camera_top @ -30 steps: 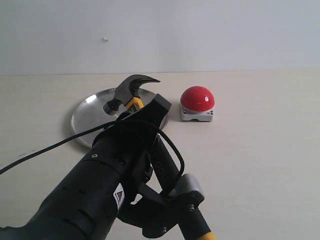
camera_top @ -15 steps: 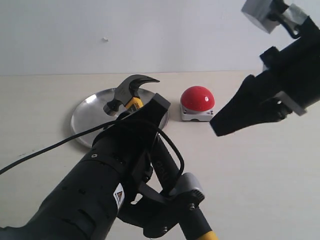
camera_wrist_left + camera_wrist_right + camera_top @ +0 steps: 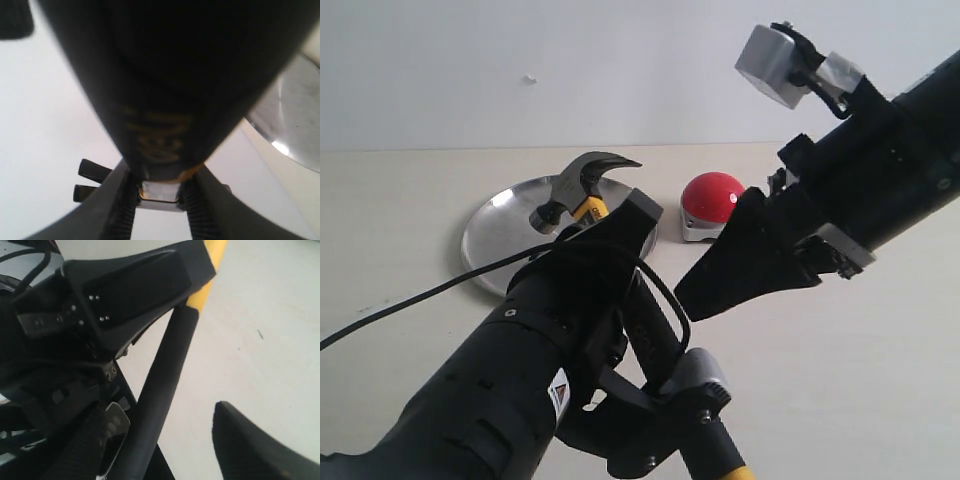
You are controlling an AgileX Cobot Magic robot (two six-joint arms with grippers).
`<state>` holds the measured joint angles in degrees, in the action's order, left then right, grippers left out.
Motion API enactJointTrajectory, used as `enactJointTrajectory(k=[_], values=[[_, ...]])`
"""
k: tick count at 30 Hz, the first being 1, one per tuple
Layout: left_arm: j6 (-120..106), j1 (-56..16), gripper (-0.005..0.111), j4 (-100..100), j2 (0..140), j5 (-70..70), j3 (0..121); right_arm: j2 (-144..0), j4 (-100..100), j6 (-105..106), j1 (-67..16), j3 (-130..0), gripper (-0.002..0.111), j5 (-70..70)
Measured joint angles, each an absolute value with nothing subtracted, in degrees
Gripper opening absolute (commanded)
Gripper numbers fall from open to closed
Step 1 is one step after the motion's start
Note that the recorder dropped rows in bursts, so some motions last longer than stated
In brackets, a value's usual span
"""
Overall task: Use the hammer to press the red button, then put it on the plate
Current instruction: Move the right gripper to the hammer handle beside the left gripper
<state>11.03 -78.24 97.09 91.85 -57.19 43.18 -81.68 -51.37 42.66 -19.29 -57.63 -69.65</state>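
The hammer (image 3: pixel 582 180) is tilted, its dark head over the silver plate (image 3: pixel 500 235) and its yellow end at the exterior view's bottom edge. My left gripper (image 3: pixel 620 225) is shut on its handle just below the yellow neck. Up close, the black handle (image 3: pixel 165 100) fills the left wrist view between my left gripper (image 3: pixel 161 180) fingers, with the plate (image 3: pixel 295 115) beside it. My right gripper (image 3: pixel 705 290) reaches in from the right and is open. The hammer's handle (image 3: pixel 165 380) runs between the spread fingers of my right gripper (image 3: pixel 167 410). The red button (image 3: pixel 710 195) sits right of the plate, partly hidden.
A black cable (image 3: pixel 410 295) trails from the left arm across the beige table (image 3: pixel 880 380). A white wall stands behind. The two arms crowd the near middle of the scene.
The right arm came in from the upper right and swung down-left to the hammer's handle, its jaws opening. The left arm and the hammer have stayed where they were.
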Motion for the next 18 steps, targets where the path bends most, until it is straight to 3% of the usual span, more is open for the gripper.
enactJointTrajectory(k=[18], values=[[8.8, -78.2, 0.0, 97.2, 91.5, -54.6, 43.5, -88.9, -56.6, 48.3, -20.9, -57.6, 0.06, -69.8]])
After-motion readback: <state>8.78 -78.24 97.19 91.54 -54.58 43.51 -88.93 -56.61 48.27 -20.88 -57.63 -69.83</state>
